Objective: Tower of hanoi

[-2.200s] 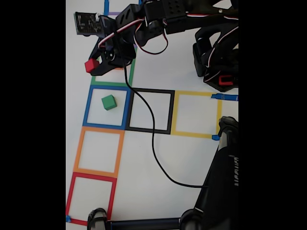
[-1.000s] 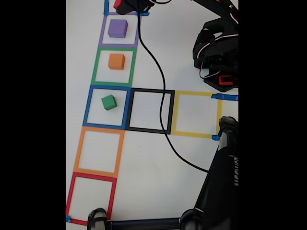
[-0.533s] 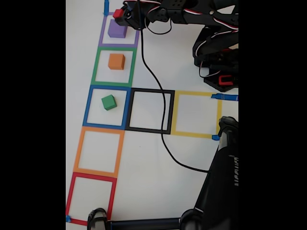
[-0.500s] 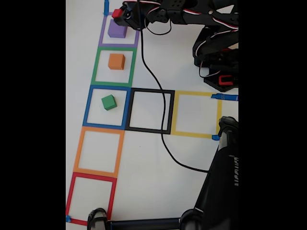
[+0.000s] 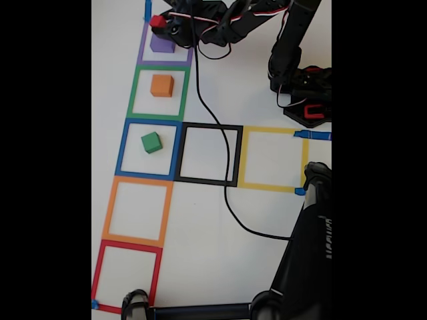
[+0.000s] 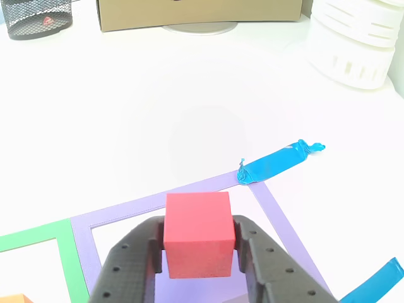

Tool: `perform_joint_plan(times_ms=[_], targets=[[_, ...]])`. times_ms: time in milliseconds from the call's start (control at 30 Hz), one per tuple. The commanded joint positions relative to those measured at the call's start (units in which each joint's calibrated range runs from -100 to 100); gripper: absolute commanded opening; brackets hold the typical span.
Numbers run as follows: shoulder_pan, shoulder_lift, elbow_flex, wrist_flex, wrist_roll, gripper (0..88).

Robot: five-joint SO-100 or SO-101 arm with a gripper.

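The gripper (image 6: 197,249) pinches the red cube (image 6: 197,233) between its fingers, holding it over the purple cube (image 5: 162,44), which sits in the purple tape square (image 5: 143,53) in the fixed view. The step in hand looks like stacking red onto purple, while the orange cube (image 5: 161,85) and green cube (image 5: 151,142) wait in their own squares. The next move calls for lowering squarely onto purple's top before the fingers part.

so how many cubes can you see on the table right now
4. The purple cube sits in the purple square, the orange cube in the green square, the green cube in the blue square, and the red cube is held in the gripper above the purple one.
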Motion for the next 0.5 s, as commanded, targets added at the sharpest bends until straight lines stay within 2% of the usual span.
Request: perform_joint_plan(times_ms=[0,467], targets=[[1.5,3.7,-3.8,-4.7,0.4,3.4],[2.1,15.5,-7.9,-12.7,0.4,4.0]])
